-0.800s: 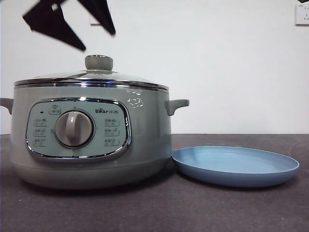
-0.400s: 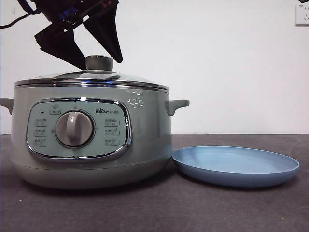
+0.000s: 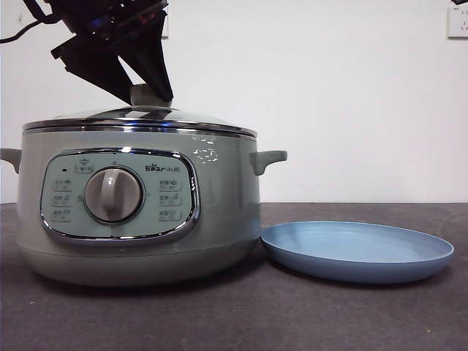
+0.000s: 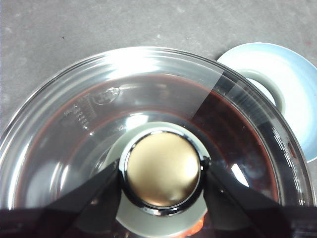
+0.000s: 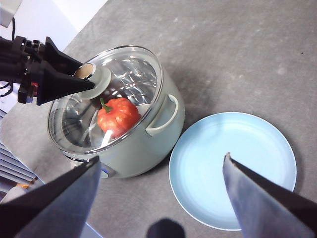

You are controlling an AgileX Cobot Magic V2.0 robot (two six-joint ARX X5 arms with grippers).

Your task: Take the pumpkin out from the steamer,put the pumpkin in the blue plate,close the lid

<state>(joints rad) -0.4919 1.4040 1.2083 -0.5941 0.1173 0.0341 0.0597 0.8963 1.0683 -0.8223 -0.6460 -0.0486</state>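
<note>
The steamer (image 3: pixel 219 212) stands at the left with its glass lid (image 3: pixel 197 118) on. My left gripper (image 3: pixel 151 100) has come down from above, and its jaws press both sides of the lid's knob (image 4: pixel 161 168). It also shows in the right wrist view (image 5: pixel 81 82). The pumpkin (image 5: pixel 118 115) sits inside the steamer (image 5: pixel 143 144) and shows through the glass lid (image 5: pixel 133 74); the front view hides it. The blue plate (image 3: pixel 358 252) lies empty to the steamer's right. My right gripper (image 5: pixel 161 156) is open and empty, high above the plate (image 5: pixel 233 168).
The dark grey table (image 3: pixel 234 314) runs in front of the steamer and plate. A white wall with a socket (image 3: pixel 457 20) stands behind. The steamer's side handle (image 3: pixel 267 159) juts toward the plate.
My left gripper has come down onto the lid and its jaws have closed in on the knob. The lid, steamer and plate have not moved.
</note>
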